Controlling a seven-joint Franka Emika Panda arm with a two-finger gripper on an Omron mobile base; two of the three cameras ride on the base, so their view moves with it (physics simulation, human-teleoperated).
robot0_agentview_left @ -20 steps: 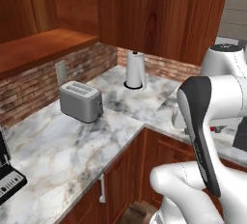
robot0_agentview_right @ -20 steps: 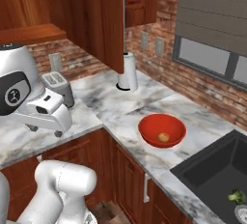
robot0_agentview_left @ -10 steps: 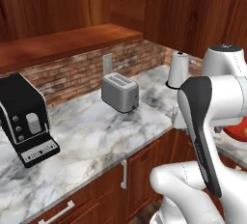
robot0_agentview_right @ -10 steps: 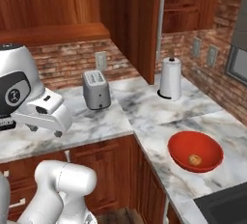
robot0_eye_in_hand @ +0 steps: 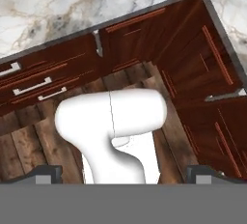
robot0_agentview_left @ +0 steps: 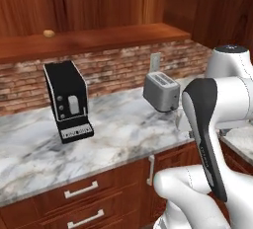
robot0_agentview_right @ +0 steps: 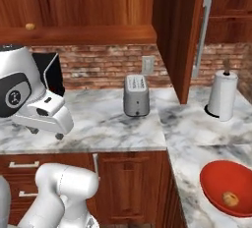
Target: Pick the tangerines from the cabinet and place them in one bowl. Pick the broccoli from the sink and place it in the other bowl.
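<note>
One tangerine [robot0_agentview_left: 48, 33] lies on the open shelf of the reddish-brown cabinet [robot0_agentview_left: 108, 38], above the coffee machine; it shows as well in the right base view [robot0_agentview_right: 30, 26] on the cabinet shelf [robot0_agentview_right: 93, 34]. A second tangerine [robot0_agentview_right: 229, 199] rests inside the red bowl [robot0_agentview_right: 216, 185] on the counter at the lower right. My gripper [robot0_agentview_right: 47, 133] hangs open and empty over the floor in front of the counter, far below the shelf. In the hand view my gripper [robot0_eye_in_hand: 123, 174] has its tips wide apart, looking down at drawers and floor. The sink, the broccoli and the other bowl are out of view.
A black coffee machine [robot0_agentview_left: 69, 99] and a silver toaster [robot0_agentview_left: 160, 91] stand on the marble counter [robot0_agentview_left: 113, 134]. A paper towel roll [robot0_agentview_right: 221, 94] stands in the corner beside an open cabinet door [robot0_agentview_right: 182, 35]. Drawers with silver handles [robot0_agentview_left: 81, 189] run below.
The base has swung left, so the whole scene has slid right: coffee machine and shelf tangerine came into view, the red bowl moved to the edge. The gripper stayed open.
</note>
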